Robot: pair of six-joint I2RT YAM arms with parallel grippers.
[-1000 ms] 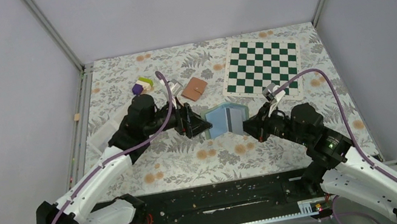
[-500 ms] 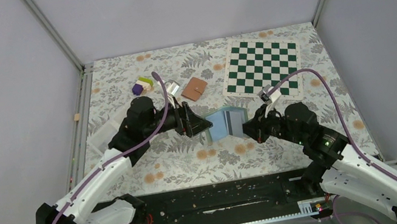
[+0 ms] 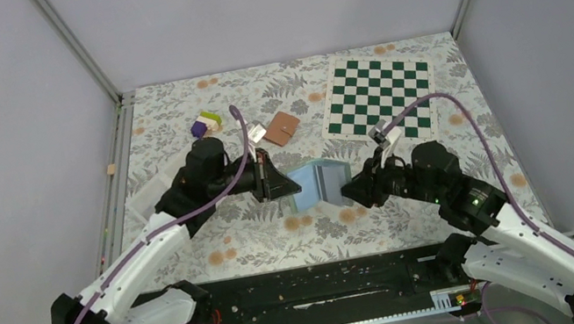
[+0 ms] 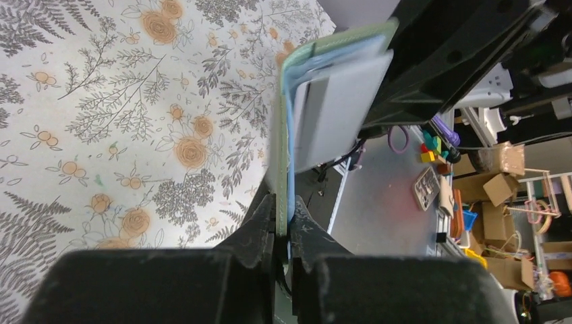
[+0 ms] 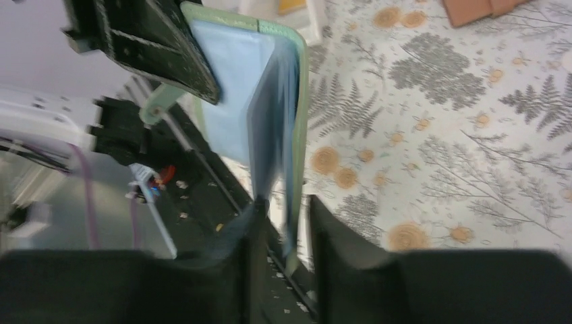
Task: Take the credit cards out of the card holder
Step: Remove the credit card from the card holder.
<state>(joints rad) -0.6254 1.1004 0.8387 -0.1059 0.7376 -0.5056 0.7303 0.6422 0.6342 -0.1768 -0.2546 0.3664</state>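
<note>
The card holder [image 3: 319, 184], green-covered with pale blue pages, is held open in the air above the floral table between both arms. My left gripper [image 3: 280, 184] is shut on the holder's left cover; in the left wrist view the fingertips [image 4: 283, 214] pinch the green cover of the card holder [image 4: 337, 101]. My right gripper [image 3: 355, 192] is at the holder's right side. In the blurred right wrist view its jaws [image 5: 287, 223] stand apart, with the right cover and pages of the card holder [image 5: 260, 101] loose between them. The credit cards are hidden.
A brown wallet [image 3: 282, 128] lies behind the holder, and a green-and-white chessboard mat [image 3: 379, 95] lies at the back right. Small purple and yellow blocks [image 3: 205, 124] sit at the back left. Metal frame rails [image 3: 116, 165] edge the table.
My left gripper has shut on the holder's left cover. My right gripper has opened off the right cover. The holder has shifted a little to the left.
</note>
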